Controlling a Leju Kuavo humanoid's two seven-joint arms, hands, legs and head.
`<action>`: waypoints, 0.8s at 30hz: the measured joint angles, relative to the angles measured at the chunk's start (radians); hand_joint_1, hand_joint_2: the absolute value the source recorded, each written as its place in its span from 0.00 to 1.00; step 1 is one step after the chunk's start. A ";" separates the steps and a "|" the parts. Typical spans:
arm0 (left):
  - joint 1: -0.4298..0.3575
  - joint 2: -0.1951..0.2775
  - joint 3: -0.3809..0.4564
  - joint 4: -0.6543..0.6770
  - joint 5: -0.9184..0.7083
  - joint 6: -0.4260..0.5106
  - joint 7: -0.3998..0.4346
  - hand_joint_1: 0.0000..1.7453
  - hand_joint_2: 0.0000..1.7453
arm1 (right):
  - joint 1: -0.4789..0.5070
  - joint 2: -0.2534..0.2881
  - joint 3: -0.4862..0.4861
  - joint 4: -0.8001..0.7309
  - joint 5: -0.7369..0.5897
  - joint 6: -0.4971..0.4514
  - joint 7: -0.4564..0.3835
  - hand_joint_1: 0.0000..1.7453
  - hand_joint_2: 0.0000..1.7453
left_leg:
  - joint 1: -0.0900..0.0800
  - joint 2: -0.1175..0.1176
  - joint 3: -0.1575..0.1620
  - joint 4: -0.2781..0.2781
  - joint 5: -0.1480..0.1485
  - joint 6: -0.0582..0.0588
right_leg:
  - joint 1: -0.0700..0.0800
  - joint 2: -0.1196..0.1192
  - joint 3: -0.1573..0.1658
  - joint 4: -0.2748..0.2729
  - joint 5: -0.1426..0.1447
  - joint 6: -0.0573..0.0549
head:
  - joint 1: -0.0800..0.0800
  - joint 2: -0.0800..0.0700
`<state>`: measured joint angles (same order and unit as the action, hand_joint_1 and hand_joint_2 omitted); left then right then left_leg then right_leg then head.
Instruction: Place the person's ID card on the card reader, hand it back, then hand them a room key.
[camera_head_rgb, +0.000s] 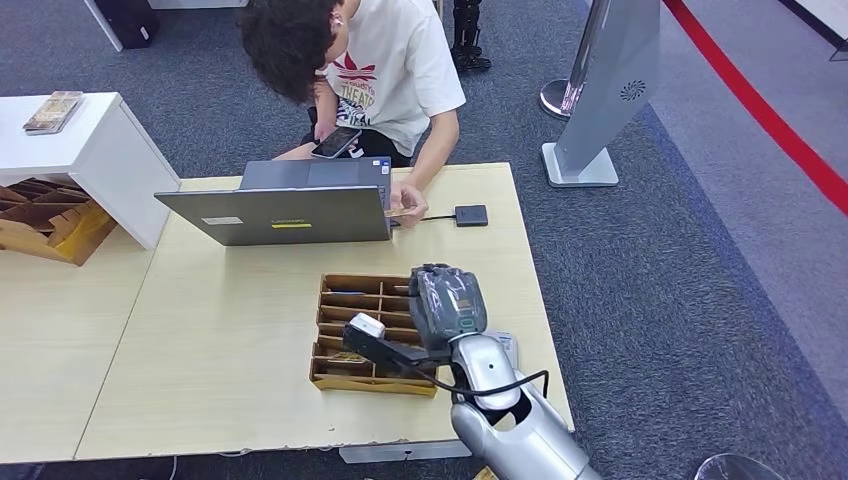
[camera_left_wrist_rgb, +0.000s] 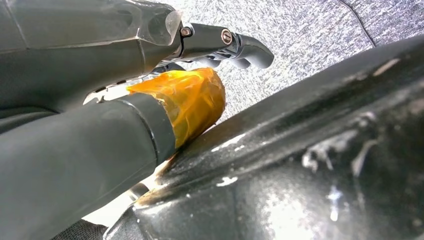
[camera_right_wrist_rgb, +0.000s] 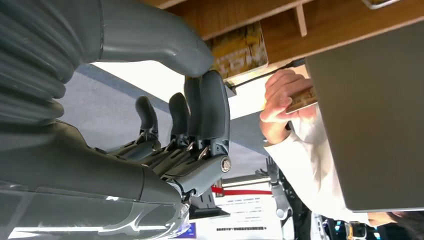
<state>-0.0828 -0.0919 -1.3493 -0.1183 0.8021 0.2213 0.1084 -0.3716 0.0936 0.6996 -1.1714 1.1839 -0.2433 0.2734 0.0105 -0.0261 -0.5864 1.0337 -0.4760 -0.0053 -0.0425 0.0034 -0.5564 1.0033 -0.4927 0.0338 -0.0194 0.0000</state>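
Note:
My right hand (camera_head_rgb: 447, 305) hovers over the wooden compartment tray (camera_head_rgb: 345, 335) at the table's front, thumb and index finger together. In the right wrist view its fingers (camera_right_wrist_rgb: 200, 125) stretch toward the person's hand (camera_right_wrist_rgb: 282, 97), which pinches a brownish card (camera_right_wrist_rgb: 302, 100) beside the laptop. That person's hand (camera_head_rgb: 408, 200) rests just left of the small black card reader (camera_head_rgb: 471, 215) with its cable. Yellowish cards (camera_right_wrist_rgb: 240, 50) lie in the tray (camera_right_wrist_rgb: 320, 25). My left hand (camera_left_wrist_rgb: 165, 85) hangs by my body, fingers loosely curled around nothing, with orange tape on the thumb.
A grey laptop (camera_head_rgb: 285, 212) stands open between the person and the tray. The person holds a phone (camera_head_rgb: 335, 143) in the other hand. A white cabinet (camera_head_rgb: 90, 150) and a cardboard box (camera_head_rgb: 45, 220) stand at the left. A grey sign stand (camera_head_rgb: 600, 100) is at the right.

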 joint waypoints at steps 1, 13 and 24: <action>0.000 0.000 0.000 0.000 0.000 0.000 0.001 0.00 0.00 | -0.002 0.001 -0.003 0.002 0.000 0.002 0.001 0.70 1.00 | 0.000 0.000 0.000 0.000 0.000 0.000 | 0.000 0.000 0.000 0.000 0.000 0.000 | 0.000 0.000; 0.000 0.000 0.000 0.000 0.004 0.000 0.001 0.00 0.00 | -0.003 0.003 -0.027 -0.032 -0.010 0.002 -0.002 0.39 1.00 | 0.000 0.000 0.000 0.000 0.000 0.000 | 0.000 0.000 0.000 0.000 0.000 0.000 | 0.000 0.000; 0.000 0.000 0.000 0.000 0.004 0.000 -0.003 0.00 0.00 | -0.001 0.004 -0.033 -0.059 -0.026 0.006 -0.021 0.42 1.00 | 0.000 0.000 0.000 0.000 0.000 0.000 | 0.000 0.000 0.000 0.000 0.000 0.000 | 0.000 0.000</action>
<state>-0.0827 -0.0919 -1.3493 -0.1183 0.8064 0.2213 0.1057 -0.3728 0.0976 0.6668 -1.2303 1.1582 -0.2371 0.2528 0.0105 -0.0260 -0.5865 1.0337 -0.4760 -0.0053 -0.0424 0.0035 -0.5565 1.0033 -0.4927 0.0338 -0.0194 0.0000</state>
